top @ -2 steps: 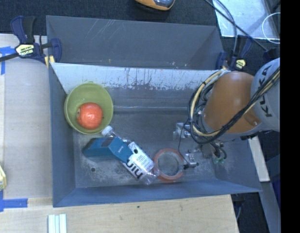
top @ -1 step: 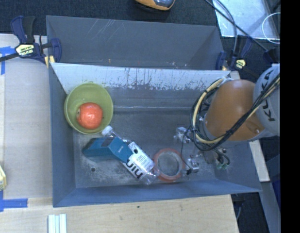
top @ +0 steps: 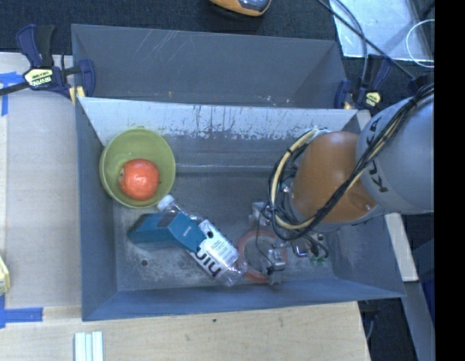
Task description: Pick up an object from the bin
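- Gripper (top: 272, 265) sits low at the front-right of the grey metal bin (top: 217, 145), right over a thin reddish curved piece (top: 250, 274) that looks ring-like. The piece lies on the floor near the front wall. Its kind is too small to tell.
- Grip state: cannot tell how wide it stands, since the tip is lost among cables and brackets. Nothing is seen held.
- Clear plastic bottle with a black-and-white label (top: 206, 248) lies on its side just left of the gripper, its lower end near the reddish piece. Whether they touch is unclear.
- Blue block-like thing (top: 145, 230) sits at the bottle's far side, well left of the gripper.
- Yellow-green round bowl (top: 112, 156) at the back-left holds an orange-red ball (top: 139, 179), well apart from the gripper.
- Step, as a guess: down at the floor for the grasp, nothing lifted yet.
- Next move likely calls for a firm close on the thin piece, then a straight lift. Flat, thin stuff may slip.
- Edges: the sloped front wall is just beside the gripper and the bottle crowds its left, so there is little sideways room.
- Open floor lies at back-centre. Upward looks free.
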You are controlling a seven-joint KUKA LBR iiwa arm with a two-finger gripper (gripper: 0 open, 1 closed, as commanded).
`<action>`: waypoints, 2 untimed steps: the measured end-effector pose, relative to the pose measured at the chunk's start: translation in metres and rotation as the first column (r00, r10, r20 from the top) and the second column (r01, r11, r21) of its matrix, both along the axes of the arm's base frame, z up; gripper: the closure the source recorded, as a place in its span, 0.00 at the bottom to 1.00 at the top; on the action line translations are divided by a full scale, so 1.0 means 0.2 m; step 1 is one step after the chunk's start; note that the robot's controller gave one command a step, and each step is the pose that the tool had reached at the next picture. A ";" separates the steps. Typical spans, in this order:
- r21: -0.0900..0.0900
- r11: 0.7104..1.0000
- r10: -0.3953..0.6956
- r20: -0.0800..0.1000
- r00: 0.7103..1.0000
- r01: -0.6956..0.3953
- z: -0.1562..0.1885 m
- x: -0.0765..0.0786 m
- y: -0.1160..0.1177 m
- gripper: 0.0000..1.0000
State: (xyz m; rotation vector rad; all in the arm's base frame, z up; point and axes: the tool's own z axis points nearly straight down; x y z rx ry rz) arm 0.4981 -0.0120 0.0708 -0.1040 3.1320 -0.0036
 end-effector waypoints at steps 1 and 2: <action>-0.007 0.995 0.095 0.021 0.995 -0.095 0.00 -0.06 -0.08 1.00; -0.007 0.995 0.095 0.021 0.995 -0.095 0.00 -0.06 -0.08 1.00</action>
